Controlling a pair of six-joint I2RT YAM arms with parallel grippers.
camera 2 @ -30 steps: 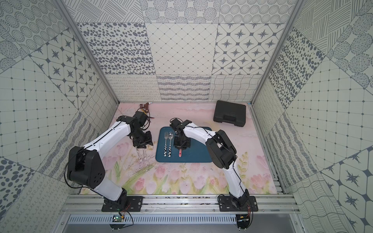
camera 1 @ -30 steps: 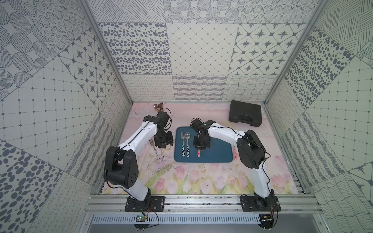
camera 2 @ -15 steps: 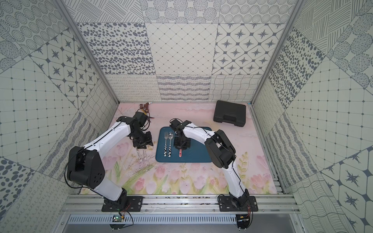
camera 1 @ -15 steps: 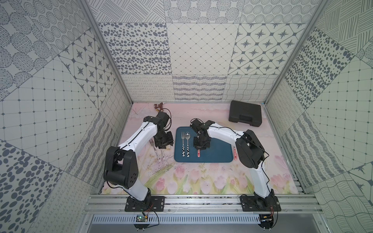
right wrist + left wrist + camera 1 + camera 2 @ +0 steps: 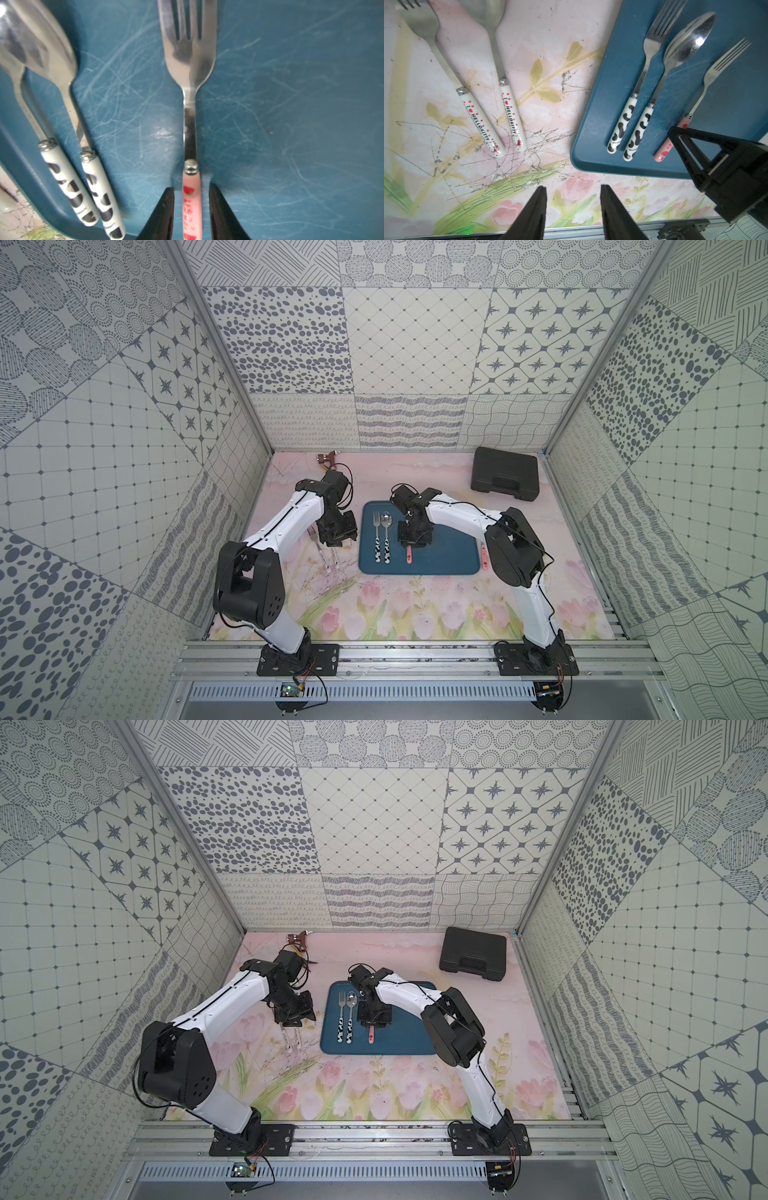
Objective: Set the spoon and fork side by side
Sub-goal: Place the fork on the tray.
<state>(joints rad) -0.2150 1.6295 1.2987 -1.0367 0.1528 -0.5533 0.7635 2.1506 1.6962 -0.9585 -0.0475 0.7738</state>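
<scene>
On the floral mat (image 5: 415, 614), left of centre, the left gripper (image 5: 572, 188) hangs with its jaws moderately apart and nothing between them. Its wrist view shows the Hello Kitty fork (image 5: 481, 124) and Hello Kitty spoon (image 5: 512, 122) lying together on the mat, left of the blue tray (image 5: 449, 560). In both top views that gripper hides the spoon's head, but the fork's head shows in the top left view.

On the tray's left part, the cow-patterned fork (image 5: 377, 539) and cow-patterned spoon (image 5: 386, 537) lie side by side, handles toward the near edge. Just right of them lies the pink-handled fork (image 5: 190, 62), flat on the tray. The right gripper (image 5: 190, 189) straddles its handle. The right wrist view shows a slim gap on each side, so the jaws are narrowly parted and not gripping. From above only the near tip of that handle shows.

A top view also shows a lone pink handle (image 5: 483, 556) on the mat, just right of the tray and mostly hidden by the right arm. I cannot tell what piece it is.

A black case (image 5: 505, 473) sits at the far right.
</scene>
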